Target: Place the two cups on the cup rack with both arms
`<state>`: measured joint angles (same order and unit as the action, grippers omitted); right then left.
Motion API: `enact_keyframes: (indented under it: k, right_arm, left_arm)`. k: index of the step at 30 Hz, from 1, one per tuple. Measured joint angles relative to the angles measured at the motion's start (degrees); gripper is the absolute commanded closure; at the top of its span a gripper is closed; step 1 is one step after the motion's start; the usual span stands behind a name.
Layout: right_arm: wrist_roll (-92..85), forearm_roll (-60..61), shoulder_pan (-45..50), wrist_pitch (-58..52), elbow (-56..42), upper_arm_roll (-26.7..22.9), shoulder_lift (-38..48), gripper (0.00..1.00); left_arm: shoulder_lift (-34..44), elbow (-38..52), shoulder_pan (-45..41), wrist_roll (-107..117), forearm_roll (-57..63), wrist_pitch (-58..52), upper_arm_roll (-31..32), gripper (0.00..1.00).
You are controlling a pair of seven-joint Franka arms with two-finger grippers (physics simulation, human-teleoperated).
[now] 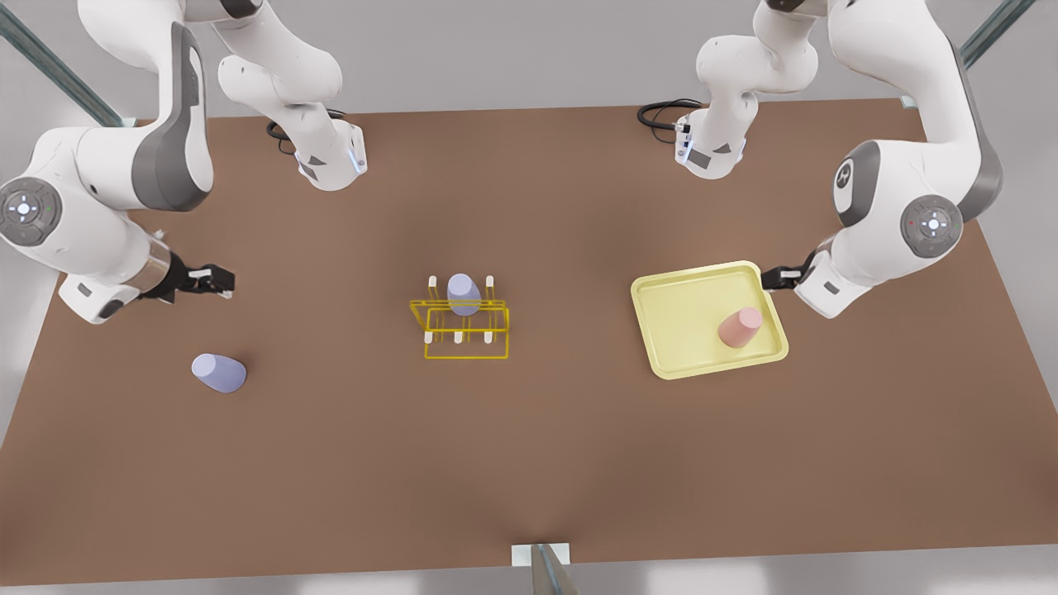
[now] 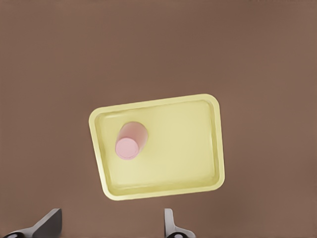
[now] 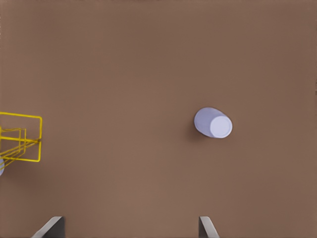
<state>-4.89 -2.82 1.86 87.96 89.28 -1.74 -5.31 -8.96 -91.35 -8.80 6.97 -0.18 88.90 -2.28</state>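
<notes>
A salmon-pink cup [image 1: 740,327] [image 2: 131,141] stands upside down on a pale-yellow tray [image 1: 678,297] [image 2: 198,148] at the front view's right. My left gripper [image 1: 773,278] [image 2: 111,218] hangs open just beyond the tray's far right corner, apart from the cup. A lavender cup [image 1: 219,373] [image 3: 213,123] sits on the table at the front view's left. My right gripper [image 1: 223,281] [image 3: 130,223] is open above the table behind it, holding nothing. The yellow wire cup rack [image 1: 463,330] [image 3: 22,136] stands mid-table with another lavender cup [image 1: 463,294] on a rear peg.
The brown table [image 1: 529,463] stretches bare toward the front edge. Both arm bases [image 1: 331,161] [image 1: 711,149] and black cables [image 1: 661,111] sit at the far edge. A small white mount [image 1: 541,555] is at the front edge's middle.
</notes>
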Motion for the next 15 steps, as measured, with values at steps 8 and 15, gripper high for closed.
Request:
enact_keyframes:
  k: [8,15]
  right_arm:
    - [-2.0,-0.3,-5.4,6.1,-5.7,-0.5,-15.3,0.00]
    - [-5.3,1.9,-11.9,15.7,-6.4,-0.6,-25.9,0.00]
  left_arm:
    - [-7.9,-6.0,0.7,0.8,0.0,11.1,-1.0,0.00]
    - [-9.2,-17.1,1.1,1.0,-2.7,24.9,-2.5,0.00]
